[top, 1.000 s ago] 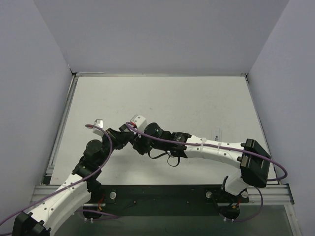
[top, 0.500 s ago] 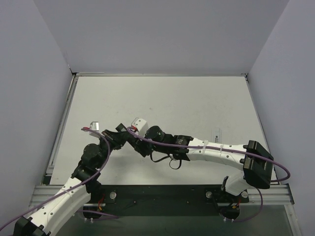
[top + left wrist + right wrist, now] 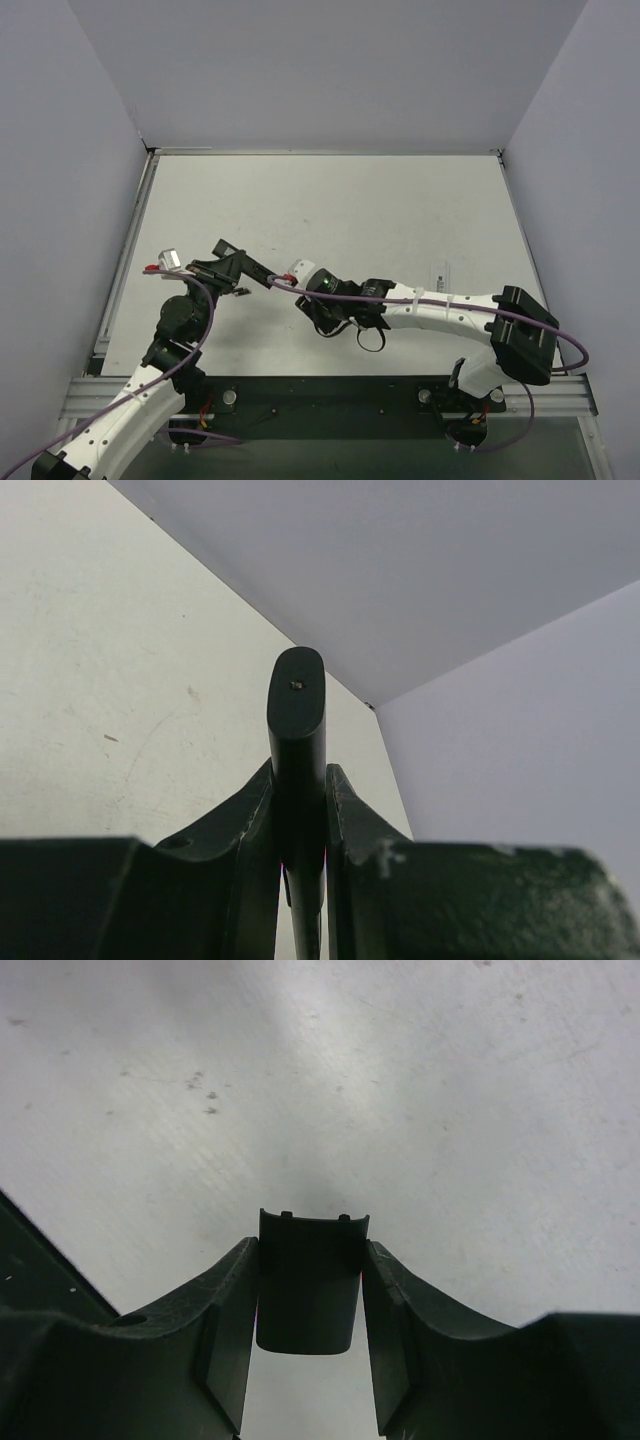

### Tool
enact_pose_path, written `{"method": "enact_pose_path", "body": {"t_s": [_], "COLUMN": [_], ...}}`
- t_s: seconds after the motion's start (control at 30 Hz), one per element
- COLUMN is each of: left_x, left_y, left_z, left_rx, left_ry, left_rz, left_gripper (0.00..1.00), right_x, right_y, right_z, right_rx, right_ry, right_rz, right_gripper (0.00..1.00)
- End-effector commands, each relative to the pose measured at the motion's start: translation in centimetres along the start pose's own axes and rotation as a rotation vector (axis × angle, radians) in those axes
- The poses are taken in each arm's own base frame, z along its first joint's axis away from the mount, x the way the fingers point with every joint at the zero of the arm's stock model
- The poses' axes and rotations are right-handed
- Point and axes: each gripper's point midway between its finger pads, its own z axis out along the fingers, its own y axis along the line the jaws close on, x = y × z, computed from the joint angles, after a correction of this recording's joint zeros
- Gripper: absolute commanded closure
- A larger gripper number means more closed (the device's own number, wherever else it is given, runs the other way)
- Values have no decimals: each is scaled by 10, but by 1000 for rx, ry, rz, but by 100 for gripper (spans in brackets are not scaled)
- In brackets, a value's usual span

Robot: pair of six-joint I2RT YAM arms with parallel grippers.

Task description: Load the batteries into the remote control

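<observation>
- At the bottom of the top view, a dark base plate carries both arms. The left arm rises from the lower left corner. The right arm reaches in from the lower right, and a purple cable loops along it.
- The two wrists meet left of centre over the pale table, close together.
- In the left wrist view, the left gripper is clamped tight on the remote control. It is a slim black bar seen edge-on, pinched between both fingers.
- The remote's rounded end sticks out past the fingertips in mid-frame and has a tiny pale dot near its tip. It is held clear of the table, aimed toward the far corner where the table meets the grey walls.
- In the right wrist view, the right gripper is partly closed on a battery cover. This is a small dark curved panel with two little tabs on its far edge.
- The cover sits square between the two fingers in lower mid-frame, touching both, with the scuffed tabletop behind it.
- Farther right in the top view, a small pale printed tag lies on the table just above the right arm.
- Beyond that, bare table runs to the back wall at the top of the frame.
</observation>
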Motion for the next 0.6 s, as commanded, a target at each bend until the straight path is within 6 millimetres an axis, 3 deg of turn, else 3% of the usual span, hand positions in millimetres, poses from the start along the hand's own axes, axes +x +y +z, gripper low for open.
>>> {"method": "enact_pose_path", "body": {"t_s": [0.0,0.03,0.07,0.17,0.27,0.5,0.57], "left_x": [-13,-13,-9,-17,-16,-17,-16], "left_y": [-25,-26,-25,-42,-45,-53,-50], "left_z": [-3,-4,-7,-17,-25,-44,-47], "left_rx": [67,68,62,90,93,116,106], "left_ry": [-8,0,31,61,97,157,168], "left_rz": [51,75,92,148,199,271,278], "left_gripper": [100,100,100,100,100,100,100], "right_x": [6,18,26,62,88,128,133], "right_y": [-62,-72,-95,-146,-173,-206,-208], "right_z": [-11,-10,-10,-11,-9,-8,-7], "right_rx": [198,227,282,412,460,515,510], "right_ry": [49,100,119,227,291,392,406], "right_rz": [176,214,311,511,637,782,796], "right_gripper": [82,81,81,79,75,65,54]}}
